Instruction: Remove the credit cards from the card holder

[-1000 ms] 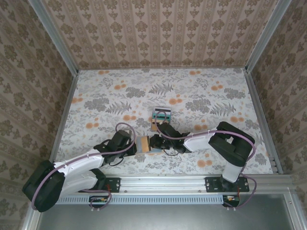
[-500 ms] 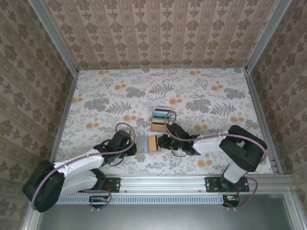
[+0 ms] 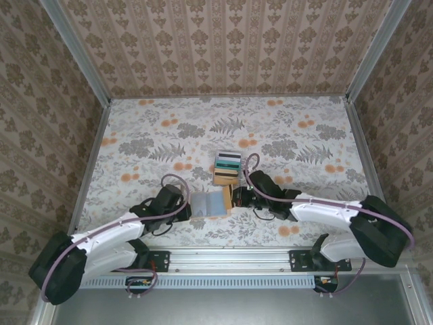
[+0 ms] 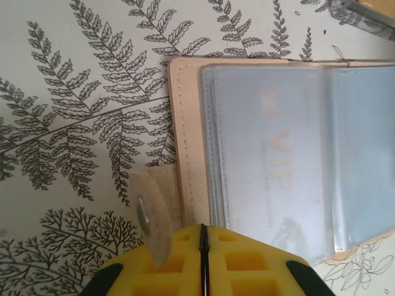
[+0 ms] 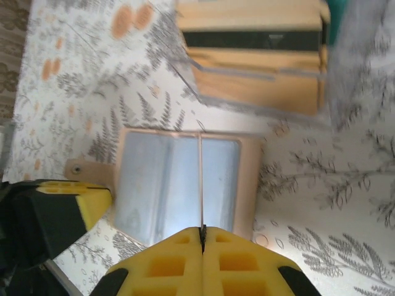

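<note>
Top external view: two arms reach from the near edge toward one card holder, which lies opened flat with its grey-blue sleeves up on the near middle of the surface. Just behind it sits one fanned pile of credit cards, teal and orange-tan, several with a dark stripe; their number cannot be counted. The left claw is at the holder's left edge. The right claw is at its right edge, near the pile.

Left wrist view: the left claw's pads meet at a hairline seam, and the holder's snap tab lies against one pad. Right wrist view: the right claw's pads are pressed together. A thin line runs from their seam across the holder's middle; whether it is the fold or a card's edge cannot be told.

The surface bears grey ferns and orange blossoms. Three walls carry brown damask paper, edged by aluminium rails.
</note>
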Tool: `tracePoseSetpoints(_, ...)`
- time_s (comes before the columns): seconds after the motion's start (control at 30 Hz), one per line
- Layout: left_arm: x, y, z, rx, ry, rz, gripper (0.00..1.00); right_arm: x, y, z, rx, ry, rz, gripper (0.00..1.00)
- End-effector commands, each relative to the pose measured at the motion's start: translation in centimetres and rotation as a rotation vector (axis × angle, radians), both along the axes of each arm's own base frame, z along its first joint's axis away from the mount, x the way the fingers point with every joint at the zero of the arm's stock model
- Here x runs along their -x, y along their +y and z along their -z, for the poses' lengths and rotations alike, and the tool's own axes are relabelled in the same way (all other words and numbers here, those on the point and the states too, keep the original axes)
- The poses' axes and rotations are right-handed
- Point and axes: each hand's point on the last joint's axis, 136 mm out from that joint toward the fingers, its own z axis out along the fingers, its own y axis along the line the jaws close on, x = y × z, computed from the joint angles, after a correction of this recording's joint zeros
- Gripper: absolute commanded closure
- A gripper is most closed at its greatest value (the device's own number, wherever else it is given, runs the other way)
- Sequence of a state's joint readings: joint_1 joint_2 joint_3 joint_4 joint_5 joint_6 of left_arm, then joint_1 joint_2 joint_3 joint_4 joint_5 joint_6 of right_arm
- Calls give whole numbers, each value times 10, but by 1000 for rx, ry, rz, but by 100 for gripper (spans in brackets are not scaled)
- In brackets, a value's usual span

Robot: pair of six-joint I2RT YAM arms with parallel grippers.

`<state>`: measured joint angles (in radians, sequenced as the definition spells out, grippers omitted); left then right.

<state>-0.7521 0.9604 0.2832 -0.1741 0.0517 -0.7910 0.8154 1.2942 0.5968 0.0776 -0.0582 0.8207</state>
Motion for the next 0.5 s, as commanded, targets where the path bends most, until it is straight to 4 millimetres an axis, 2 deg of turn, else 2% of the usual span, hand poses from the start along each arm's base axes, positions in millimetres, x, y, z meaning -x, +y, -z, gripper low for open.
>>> tracePoseSetpoints(0.0, -1, 1, -13, 5, -38, 14, 80, -7, -14, -28, 191, -119, -107, 100)
tracePoseSetpoints(0.1, -2, -1, -25, 36, -78, 26, 68, -13, -16, -49, 287, -204, -194, 100)
tracePoseSetpoints(0.17, -2, -2, -32, 57, -104, 32, 45, -17, -11, -62, 348, -304, -306, 100)
tracePoseSetpoints(0.23, -2, -2, -38, 74, -130, 37, 34, -21, -7, -72, 402, -395, -390, 100)
tracePoseSetpoints(0.33, -1, -1, -46, 97, -161, 43, 11, -25, 0, -89, 466, -527, -522, 100)
tracePoseSetpoints(0.47, 1, 1, -53, 119, -193, 46, 0, -27, 10, -111, 545, -667, -689, 100)
